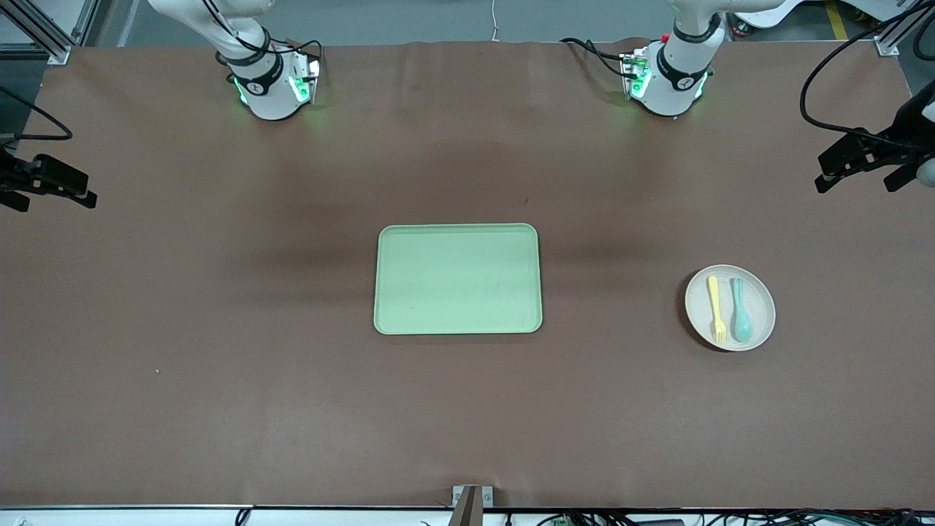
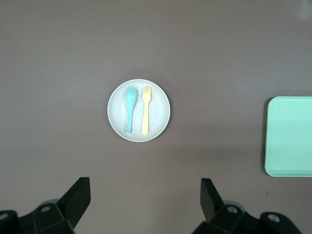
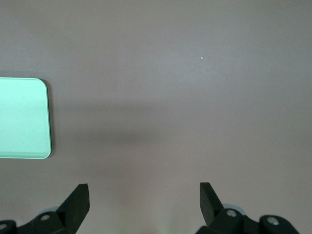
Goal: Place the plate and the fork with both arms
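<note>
Start layout, nothing grasped yet. Plate (image 1: 730,307) on the table toward the left arm's end, well apart from the tray (image 1: 458,279) at centre. Fork (image 1: 716,299) and spoon (image 1: 741,310) lying side by side in the plate, not touching, tines and bowl toward the front camera. Tray bare, presumably the target for plate and fork.

Left gripper (image 1: 862,166) up in the air at the left arm's end of the table, plate well below and ahead of it; fingers (image 2: 78,197) spread wide, holding nothing, touching nothing. Plate sits between the fingers' lines in the left wrist view, so a straight descent looks feasible.

Right gripper (image 1: 55,188) up over bare table at the right arm's end, tray edge (image 3: 24,118) off to one side of it; fingers (image 3: 77,201) likewise wide apart and empty. Fork and plate nowhere near it.

Judgement: spoon sharing the plate is the risk when picking the fork.
</note>
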Robot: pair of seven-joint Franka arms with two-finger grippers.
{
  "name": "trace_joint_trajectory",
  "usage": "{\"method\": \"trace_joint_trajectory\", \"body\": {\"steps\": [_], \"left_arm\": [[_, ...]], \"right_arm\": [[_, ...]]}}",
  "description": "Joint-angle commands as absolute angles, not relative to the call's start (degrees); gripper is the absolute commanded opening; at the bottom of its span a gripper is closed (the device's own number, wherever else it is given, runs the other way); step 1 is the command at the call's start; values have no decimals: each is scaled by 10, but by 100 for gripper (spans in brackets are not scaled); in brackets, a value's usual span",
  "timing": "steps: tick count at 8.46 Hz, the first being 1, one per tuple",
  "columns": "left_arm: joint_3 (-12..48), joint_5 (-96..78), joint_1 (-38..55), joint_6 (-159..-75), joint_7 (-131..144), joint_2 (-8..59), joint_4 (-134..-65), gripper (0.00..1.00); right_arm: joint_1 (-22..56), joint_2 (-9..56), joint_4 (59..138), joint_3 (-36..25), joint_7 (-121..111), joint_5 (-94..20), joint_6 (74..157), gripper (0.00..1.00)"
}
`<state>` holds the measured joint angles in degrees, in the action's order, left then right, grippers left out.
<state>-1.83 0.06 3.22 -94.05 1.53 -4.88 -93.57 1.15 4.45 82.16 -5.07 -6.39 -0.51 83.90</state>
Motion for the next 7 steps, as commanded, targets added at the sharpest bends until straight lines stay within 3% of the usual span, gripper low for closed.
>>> {"method": "trace_joint_trajectory", "body": {"steps": [1, 4, 7], "left_arm": [[-15, 12, 28, -919, 8, -46, -921, 99], [-16, 4, -16, -918, 8, -17, -928, 99], [-15, -51, -103, -960, -120, 96, -925, 100]], "right_arm": [[11, 26, 843, -47, -69, 3, 847, 100], [11, 26, 843, -47, -69, 3, 847, 100], [12, 26, 844, -47, -70, 4, 848, 100]]}}
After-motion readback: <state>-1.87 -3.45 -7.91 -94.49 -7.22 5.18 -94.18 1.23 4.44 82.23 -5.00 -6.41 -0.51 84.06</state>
